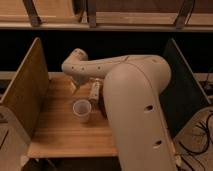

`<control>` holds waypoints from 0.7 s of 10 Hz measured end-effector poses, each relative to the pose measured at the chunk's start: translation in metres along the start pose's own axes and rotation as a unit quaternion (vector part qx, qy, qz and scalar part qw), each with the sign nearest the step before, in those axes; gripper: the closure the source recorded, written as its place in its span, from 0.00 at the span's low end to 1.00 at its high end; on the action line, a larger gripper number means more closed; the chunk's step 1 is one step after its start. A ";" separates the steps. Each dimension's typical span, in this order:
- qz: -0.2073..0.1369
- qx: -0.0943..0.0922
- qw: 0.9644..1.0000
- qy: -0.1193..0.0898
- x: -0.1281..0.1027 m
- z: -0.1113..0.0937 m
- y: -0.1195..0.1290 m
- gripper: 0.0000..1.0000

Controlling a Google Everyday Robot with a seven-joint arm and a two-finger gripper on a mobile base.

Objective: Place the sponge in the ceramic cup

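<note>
Gripper (75, 88): hangs low over wooden table (56, 134), at 11 o'clock from ceramic cup (81, 111), near it but not touching. Grip state: cannot tell. Sponge: cannot make out. Cup: stands upright, mouth up. Whitish oblong block (94, 93): lies at 1 o'clock from cup, just beside gripper.

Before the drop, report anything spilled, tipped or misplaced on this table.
Nothing stands out. The ceramic cup stands upright on the table, the whitish block lies behind it, and the gripper hangs just behind the cup. The sponge cannot be seen.
</note>
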 end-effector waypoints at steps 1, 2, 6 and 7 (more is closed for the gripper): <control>0.004 -0.014 1.000 0.010 0.006 0.011 0.008 0.20; 0.010 -0.021 0.999 0.031 0.016 0.021 0.013 0.20; 0.050 -0.024 0.994 0.097 0.047 0.030 0.015 0.20; 0.051 -0.024 0.994 0.097 0.047 0.030 0.015 0.20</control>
